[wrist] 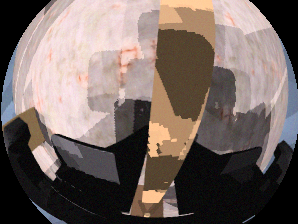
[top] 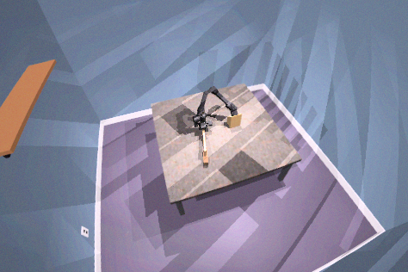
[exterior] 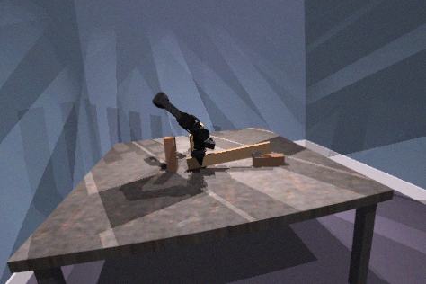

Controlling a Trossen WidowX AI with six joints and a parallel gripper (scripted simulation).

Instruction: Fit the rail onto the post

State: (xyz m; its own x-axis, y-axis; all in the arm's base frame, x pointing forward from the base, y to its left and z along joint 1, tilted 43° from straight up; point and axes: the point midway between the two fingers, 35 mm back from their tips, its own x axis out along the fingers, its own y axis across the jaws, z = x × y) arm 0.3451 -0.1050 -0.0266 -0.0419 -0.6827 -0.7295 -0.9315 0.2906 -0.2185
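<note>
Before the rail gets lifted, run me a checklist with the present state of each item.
1. Jaws shut on the rail: ok.
2. Grip close to the rail's near end, the one facing the post: ok.
3. Far end seated in the bracket on the footboard block: cannot tell; it lies over the block, but the seat is too small to make out.
4. Rail level: not ok, the near end sits lower than the far end.
5. Post upright: ok.
6. Holes lined up with the pegs: cannot tell, neither shows clearly.
</note>
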